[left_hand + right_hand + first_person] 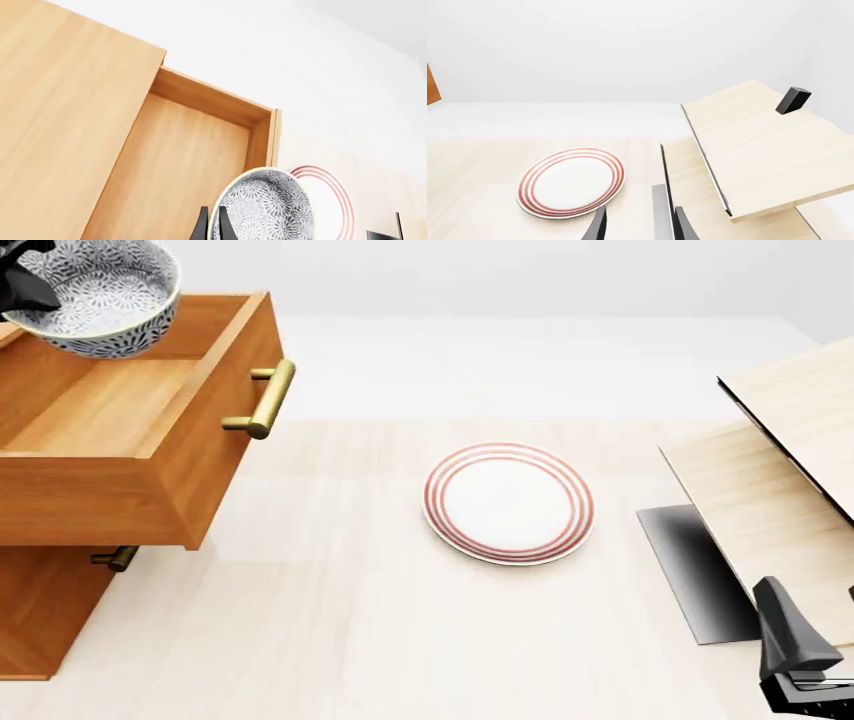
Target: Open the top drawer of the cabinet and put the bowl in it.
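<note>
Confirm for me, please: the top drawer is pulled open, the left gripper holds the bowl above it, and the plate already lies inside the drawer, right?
Not quite. The plate lies on the table, outside the drawer, as the front view shows. The rest holds: the top drawer is pulled open and the left gripper holds the bowl above it.

The bowl (100,292) is white, crowded with dark blue-grey speckled flowers inside and out. The top drawer (134,430) and cabinet (47,610) are orange-brown wood with brass handles (267,400). The plate (509,503) is white with red rings. The right gripper (801,660) looks black, perhaps charcoal.
</note>
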### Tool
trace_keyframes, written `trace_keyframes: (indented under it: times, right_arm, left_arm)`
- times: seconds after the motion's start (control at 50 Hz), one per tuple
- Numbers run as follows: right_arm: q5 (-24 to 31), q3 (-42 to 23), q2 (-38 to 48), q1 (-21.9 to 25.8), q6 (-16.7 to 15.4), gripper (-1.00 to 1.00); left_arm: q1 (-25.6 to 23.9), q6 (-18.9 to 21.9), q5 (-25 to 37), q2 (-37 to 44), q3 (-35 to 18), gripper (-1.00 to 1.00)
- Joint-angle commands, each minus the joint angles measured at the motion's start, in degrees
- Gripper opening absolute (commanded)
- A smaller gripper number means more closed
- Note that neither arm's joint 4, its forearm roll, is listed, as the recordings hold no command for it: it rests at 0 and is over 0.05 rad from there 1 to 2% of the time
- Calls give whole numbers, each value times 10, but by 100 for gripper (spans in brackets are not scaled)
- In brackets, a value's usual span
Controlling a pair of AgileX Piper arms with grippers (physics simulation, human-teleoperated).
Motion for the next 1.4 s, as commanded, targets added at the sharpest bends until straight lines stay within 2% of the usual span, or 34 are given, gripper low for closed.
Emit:
trace_keyframes:
  times: [0.02, 0.56, 1.4]
  right_arm:
    - [0, 0, -1, 0, 0, 100]
    - [0, 0, -1, 0, 0, 100]
    - [0, 0, -1, 0, 0, 100]
  left_arm:
    - [31, -12, -23, -21, 38, -100]
    - [65, -29, -72, -9, 84, -100]
    - [79, -36, -161, 95, 106, -100]
